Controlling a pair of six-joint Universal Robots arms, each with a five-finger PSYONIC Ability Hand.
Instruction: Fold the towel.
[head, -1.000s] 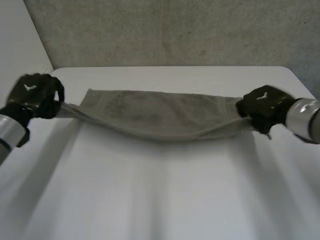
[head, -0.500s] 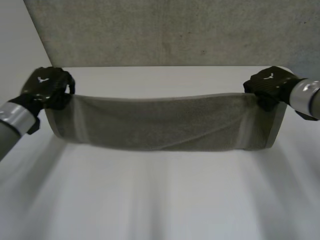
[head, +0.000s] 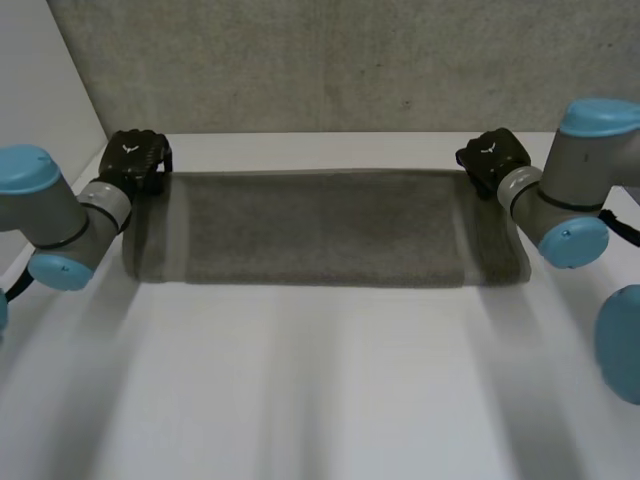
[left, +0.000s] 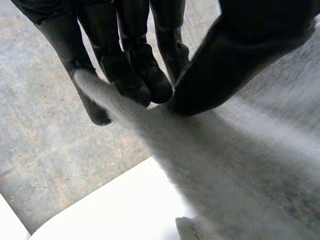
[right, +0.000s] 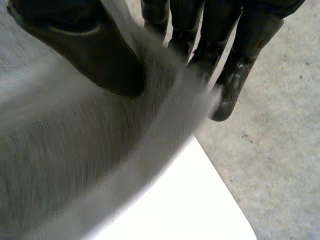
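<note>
A grey towel (head: 320, 230) stretches across the far half of the white table (head: 320, 390), pulled wide between my two hands. My left hand (head: 135, 162) holds its far left corner and my right hand (head: 490, 157) its far right corner, both near the table's back edge. In the left wrist view, the fingers and thumb of my left hand (left: 125, 55) pinch the towel's edge (left: 240, 170). My right hand (right: 215, 35) likewise pinches the towel (right: 75, 165) between thumb and fingers in the right wrist view. Whether the near edge rests on the table I cannot tell.
A grey concrete floor (head: 350, 60) lies beyond the table's back edge. A white wall (head: 40, 80) stands at the left. Both grey arms with light-blue caps reach in along the table's sides. The table's back corners (left: 125, 205) (right: 190, 205) sit outward of the hands.
Both hands have carried the towel away from me toward the table's back edge. The sagging strip has spread into a wide flat rectangle, and the arms have stretched forward.
</note>
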